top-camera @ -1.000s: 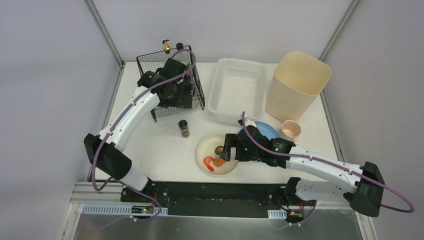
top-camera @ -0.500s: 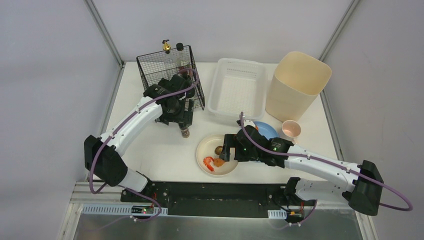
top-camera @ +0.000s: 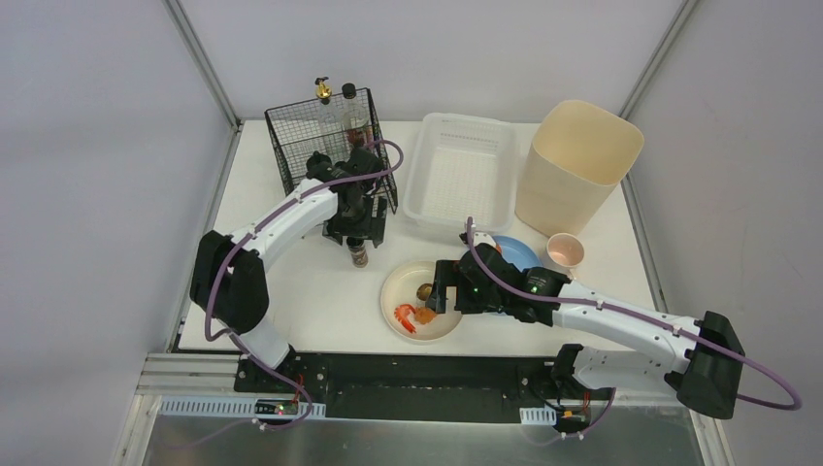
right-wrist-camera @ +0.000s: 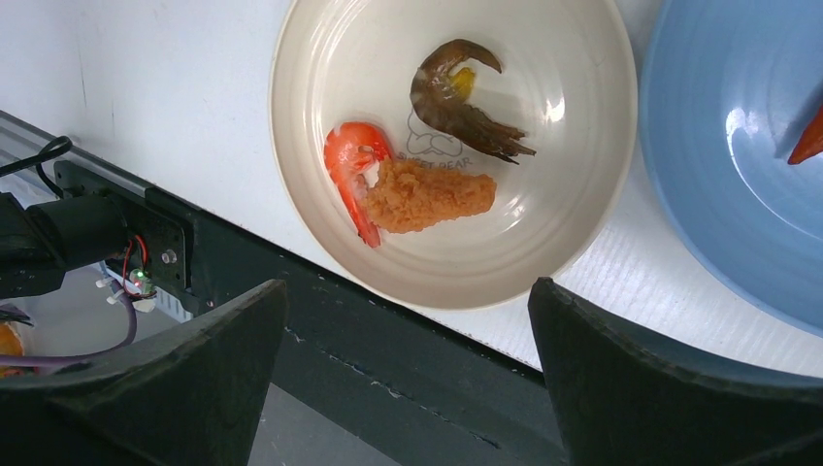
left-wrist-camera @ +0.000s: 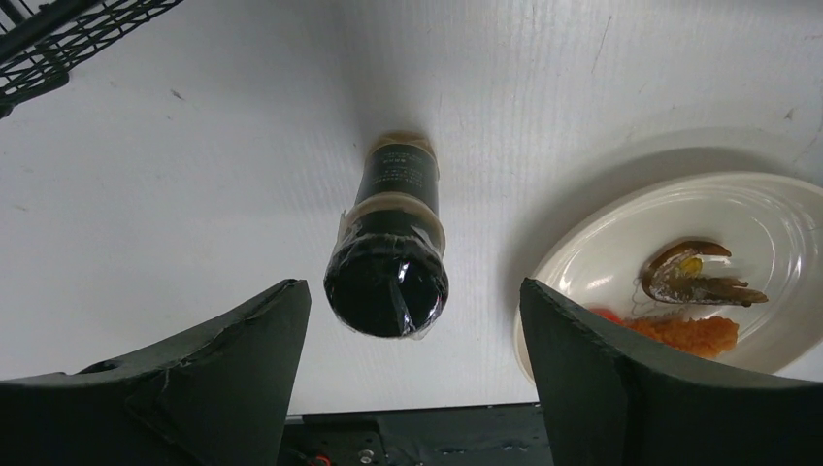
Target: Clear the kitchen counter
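Worktop spans my view ahead of both bases, with the beige bin, white basket and wire basket along its far edge. Right jaws hang wide apart over the cream bowl of shrimp. Left jaws are apart, flanking the upright spice jar without touching it.

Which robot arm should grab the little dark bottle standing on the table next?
Left. The left gripper hovers right above the bottle, with its open fingers on either side of the cap, not touching it. The right gripper is open over the cream bowl, farther from the bottle.
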Controlling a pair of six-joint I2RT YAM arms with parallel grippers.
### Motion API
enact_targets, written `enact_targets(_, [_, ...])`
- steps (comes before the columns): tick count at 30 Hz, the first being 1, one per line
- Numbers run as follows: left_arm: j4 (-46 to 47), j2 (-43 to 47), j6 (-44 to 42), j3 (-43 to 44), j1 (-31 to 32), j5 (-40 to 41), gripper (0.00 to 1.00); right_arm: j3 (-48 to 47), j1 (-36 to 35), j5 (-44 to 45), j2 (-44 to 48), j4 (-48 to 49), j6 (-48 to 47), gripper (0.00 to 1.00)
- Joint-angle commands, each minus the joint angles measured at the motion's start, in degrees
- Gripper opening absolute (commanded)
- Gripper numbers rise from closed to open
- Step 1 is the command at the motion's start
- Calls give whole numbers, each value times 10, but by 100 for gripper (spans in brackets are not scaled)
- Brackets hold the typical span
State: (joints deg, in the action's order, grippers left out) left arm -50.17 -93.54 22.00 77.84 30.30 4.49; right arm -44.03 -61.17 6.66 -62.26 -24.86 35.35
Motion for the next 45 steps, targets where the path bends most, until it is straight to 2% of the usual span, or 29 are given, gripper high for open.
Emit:
enact_targets(1, [11,-14,2,-4,-5,-10,80,-4,-3,5,18,9,1,99])
enact_targets(5, [16,-16,2,-8,-7,-10,74,-2,-3,5,18,10,2,99])
enact_targets(12, [18,-14,1,-20,-16,-11,56,0,-4,4,16,14,5,99])
enact_targets(23, [14,21,-4,-14,-19,-17,17,-4,-3,2,13,16,7,99])
enact_targets(36, [-86,22,-34,171,-24,32,2,-6,-4,0,10,18,7,99])
enact_targets(45, [-121,-20,-51,295,-95,34,0,-4,-4,1,16,15,7,99])
